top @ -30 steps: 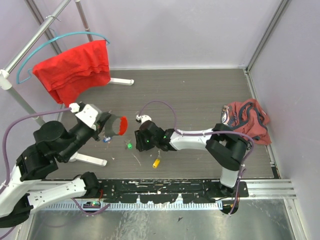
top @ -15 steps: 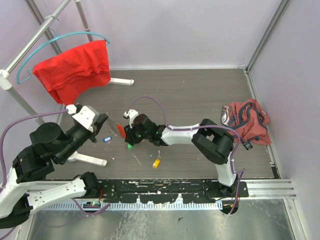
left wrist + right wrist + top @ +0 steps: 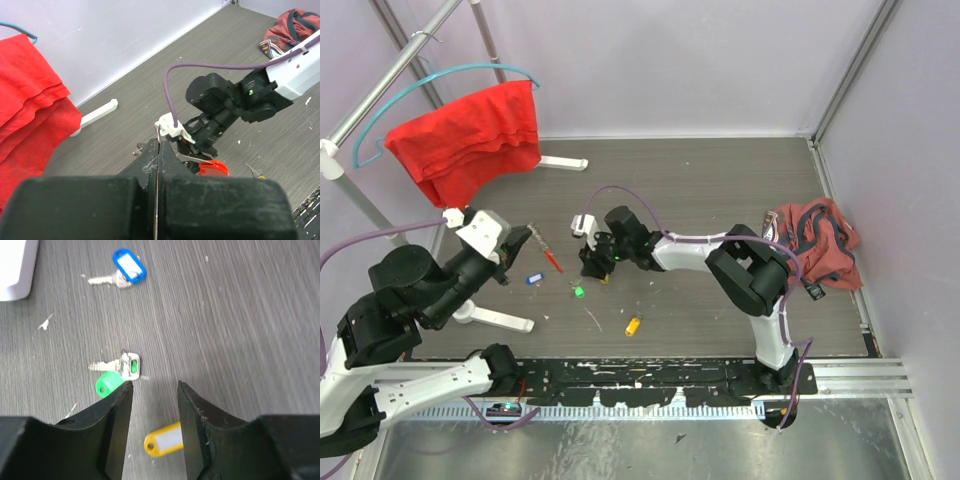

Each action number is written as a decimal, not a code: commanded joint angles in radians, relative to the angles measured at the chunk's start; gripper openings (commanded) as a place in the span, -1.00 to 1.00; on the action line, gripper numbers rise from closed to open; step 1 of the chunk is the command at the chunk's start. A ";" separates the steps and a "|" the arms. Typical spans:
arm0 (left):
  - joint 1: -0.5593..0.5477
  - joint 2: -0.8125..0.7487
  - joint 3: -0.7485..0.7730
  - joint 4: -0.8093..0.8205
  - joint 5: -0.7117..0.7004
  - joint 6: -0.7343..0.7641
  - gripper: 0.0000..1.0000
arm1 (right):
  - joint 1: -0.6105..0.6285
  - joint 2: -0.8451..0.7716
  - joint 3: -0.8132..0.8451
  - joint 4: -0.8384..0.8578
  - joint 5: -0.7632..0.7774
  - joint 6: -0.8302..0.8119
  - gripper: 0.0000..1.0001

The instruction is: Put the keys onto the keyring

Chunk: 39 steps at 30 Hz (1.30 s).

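Observation:
My left gripper (image 3: 523, 246) is shut on the thin metal loop of the keyring (image 3: 551, 260). Its red plastic bar (image 3: 214, 169) sticks out to the right of the closed jaws (image 3: 159, 143), above the floor. My right gripper (image 3: 592, 262) is open and empty, pointing down close to the keyring. In the right wrist view (image 3: 155, 386) it hovers just above the green-tagged key (image 3: 116, 374). The yellow-tagged key (image 3: 162, 440) lies between its fingers, lower down. The blue-tagged key (image 3: 125, 270) lies farther off. In the top view the blue (image 3: 533, 279), green (image 3: 578, 292) and yellow (image 3: 633, 326) keys lie on the floor.
A red cloth (image 3: 470, 130) hangs on a hanger from the rack at the back left. The rack's white feet (image 3: 565, 162) (image 3: 500, 318) rest on the floor. A crumpled red-grey garment (image 3: 815, 240) lies at the right. A purple cable (image 3: 172, 90) arcs over the right wrist.
My right gripper has swung left and then slightly back, ending over the green key beside the keyring. My left gripper has turned, so the keyring's red end now shows edge-on and lower.

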 commanded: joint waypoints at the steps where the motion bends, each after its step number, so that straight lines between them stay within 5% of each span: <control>1: 0.002 -0.007 0.045 0.008 -0.009 0.014 -1.00 | 0.005 0.047 0.129 -0.082 -0.122 -0.170 -0.06; 16: 0.001 0.020 0.032 0.022 -0.035 0.053 -1.00 | 0.004 0.159 0.311 -0.282 -0.271 -0.268 -0.08; 39: 0.001 0.022 0.024 0.023 -0.037 0.069 -1.00 | 0.037 0.236 0.418 -0.358 -0.271 -0.291 -0.17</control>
